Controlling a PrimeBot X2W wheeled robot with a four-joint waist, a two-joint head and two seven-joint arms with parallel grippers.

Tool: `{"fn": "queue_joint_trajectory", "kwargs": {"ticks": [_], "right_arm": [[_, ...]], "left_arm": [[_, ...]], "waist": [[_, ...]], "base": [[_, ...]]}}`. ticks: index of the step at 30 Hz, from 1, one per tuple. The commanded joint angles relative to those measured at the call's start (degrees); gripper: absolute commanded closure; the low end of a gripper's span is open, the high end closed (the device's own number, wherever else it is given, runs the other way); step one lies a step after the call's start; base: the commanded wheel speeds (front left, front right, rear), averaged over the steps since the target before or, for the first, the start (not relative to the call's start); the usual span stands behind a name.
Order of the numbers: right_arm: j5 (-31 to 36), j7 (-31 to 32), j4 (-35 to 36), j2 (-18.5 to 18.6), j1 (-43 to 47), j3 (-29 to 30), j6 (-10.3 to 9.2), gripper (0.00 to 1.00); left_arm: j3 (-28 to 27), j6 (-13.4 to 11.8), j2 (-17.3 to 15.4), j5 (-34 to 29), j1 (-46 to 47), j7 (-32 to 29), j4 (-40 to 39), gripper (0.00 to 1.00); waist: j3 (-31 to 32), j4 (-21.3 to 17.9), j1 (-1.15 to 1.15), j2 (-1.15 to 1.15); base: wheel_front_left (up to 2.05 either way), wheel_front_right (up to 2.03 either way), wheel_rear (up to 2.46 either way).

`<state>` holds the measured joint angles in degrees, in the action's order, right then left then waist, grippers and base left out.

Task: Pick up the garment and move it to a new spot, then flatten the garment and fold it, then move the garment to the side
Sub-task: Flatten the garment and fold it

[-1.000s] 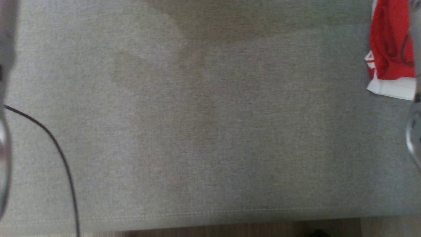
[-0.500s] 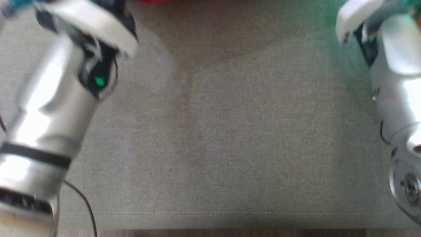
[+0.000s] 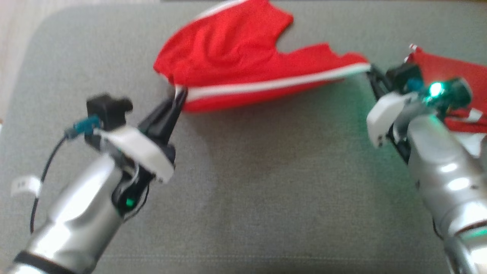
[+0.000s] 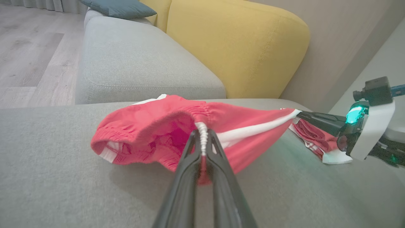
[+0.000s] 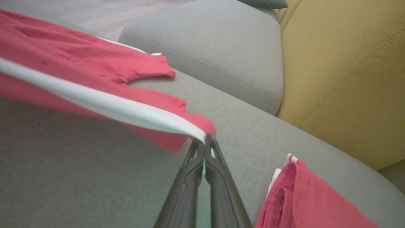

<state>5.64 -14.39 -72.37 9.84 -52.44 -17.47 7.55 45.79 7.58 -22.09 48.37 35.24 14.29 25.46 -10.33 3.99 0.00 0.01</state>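
The red shorts [image 3: 236, 57] sit in the upper middle of the head view, stretched between the two grippers over the grey sofa seat [image 3: 266, 171]. The left gripper [image 3: 179, 95] reaches up from the lower left of that view. Its jaws are pressed together on the gathered waistband at the left end of the shorts. In the left wrist view the white elastic edge stands pinched right between the two dark fingertips, at the centre of the frame, with red cloth bunching out to either side.

The right gripper [image 3: 371, 70] comes in from the right edge of the head view. Its jaws are likewise clamped tight, on the tip of the white stripe at the right end of the shorts. In the right wrist view the stripe runs from the upper left down to the fingertips at the centre, pulled taut.

The near edge of the shorts hangs clear of the seat and a shadow lies beneath it. The far part, towards the top of the head view, seems to rest on the seat.

A second red garment [image 3: 449, 72] with white trim lies folded on the seat at the right of the head view, just behind the right gripper and apart from the shorts. A yellow cushion [image 4: 237, 41] stands at the top of the left wrist view.
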Motion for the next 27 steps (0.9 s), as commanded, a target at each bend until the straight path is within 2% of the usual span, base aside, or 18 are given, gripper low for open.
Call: {"fn": "queue_joint_trajectory", "kwargs": {"ticks": [1,7,14,21,24,27], "right_arm": [[-1.54,-0.59,1.42,1.11,1.18,-2.11,-0.06,1.0],[-9.37,-0.6,3.26,3.81,8.15,-9.89,-0.06,1.0],[-18.07,0.78,9.01,8.38,14.55,-18.01,-0.06,1.0],[-27.58,5.77,24.2,18.63,21.1,-25.75,-0.06,1.0],[-30.03,8.55,32.22,23.98,23.86,-26.64,-0.06,1.0],[-31.58,11.29,39.61,28.19,25.57,-24.54,-0.06,1.0]], "left_arm": [[-2.15,-0.09,-3.34,-0.63,0.82,0.71,-1.67,1.0],[0.75,-0.09,-4.9,-2.89,-5.31,0.71,-3.8,1.0],[2.65,-0.24,-5.46,-3.27,-12.41,0.71,-6.77,1.0],[4.91,-2.51,-7.5,-2.72,-20.05,-0.24,-14.75,1.0],[5.5,-3.85,-8.59,-2.7,-22.18,-1.03,-18.54,1.0],[5.16,-5.2,-9.3,-2.55,-23.37,-1.05,-21.67,1.0]], "waist": [[2.98,-0.3,0.0,-0.01],[7.1,-0.57,0.0,-0.01],[10.76,-1.47,0.0,-0.01],[12.73,-2.28,0.0,-0.01],[13.29,-2.02,0.0,-0.01],[13.53,-1.7,0.0,-0.01]], "base": [[0.0,0.0,0.0],[0.0,0.0,0.0],[0.0,0.0,0.0],[0.0,0.0,0.0],[0.0,0.0,0.0],[0.0,0.0,0.0]]}}
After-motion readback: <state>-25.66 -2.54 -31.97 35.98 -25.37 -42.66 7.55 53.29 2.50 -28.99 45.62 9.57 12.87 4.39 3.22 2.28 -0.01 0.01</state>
